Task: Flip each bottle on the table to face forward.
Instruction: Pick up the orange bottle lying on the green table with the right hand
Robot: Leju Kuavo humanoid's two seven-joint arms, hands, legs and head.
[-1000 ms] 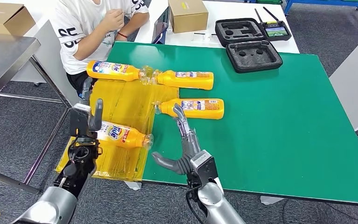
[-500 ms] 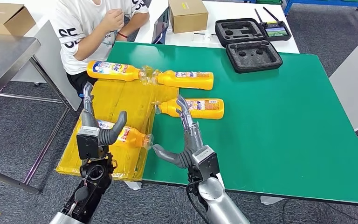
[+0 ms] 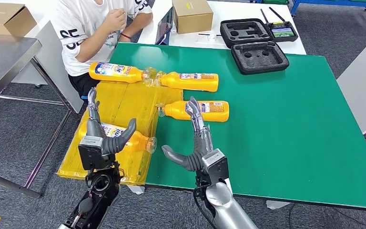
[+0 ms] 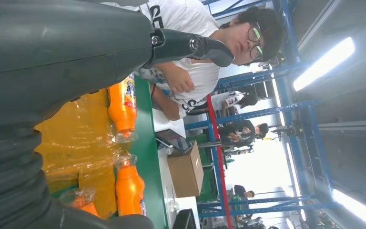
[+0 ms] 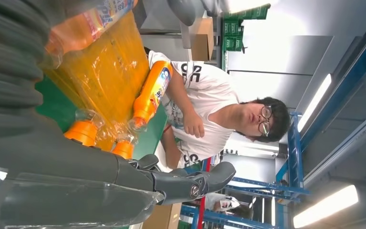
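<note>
**Operator:** On the near left of the bench point(image 3: 290, 143), over the yellow plastic sheet point(image 3: 124, 102), I have the left robot hand point(image 3: 97, 138) spread wide and holding nothing. It hangs just in front of the nearest bottle point(image 3: 128, 140), which lies on its side with the blue brand label up and its cap pointing right.

**Observer:** And the right one?

**Operator:** The right robot hand point(image 3: 198, 143) is wide too, fingers stretched toward the middle bottle point(image 3: 198, 110), thumb out to the left. I grip nothing with it. Whether the fingertips touch that bottle I cannot tell.

**Observer:** How far along are we?

**Operator:** I count four bottles, all lying down. The nearest one and the far left bottle point(image 3: 116, 71) show the brand side, so I judge those two done. The middle bottle and the far right bottle point(image 3: 190, 81) show the small-print back label, so I judge them still to be turned. About halfway, by my reading.

**Observer:** Any containers?

**Operator:** Beyond the bottles sits an open black foam case point(image 3: 257, 45): the near half has moulded hollows with nothing in them, and so does the far half, while a controller with a lit screen lies just to the right of the case. A shut cardboard box point(image 3: 192, 15) stands on the white table behind; what it holds I cannot see. A person in a white shirt point(image 3: 97, 28) sits at the far left corner.
</note>
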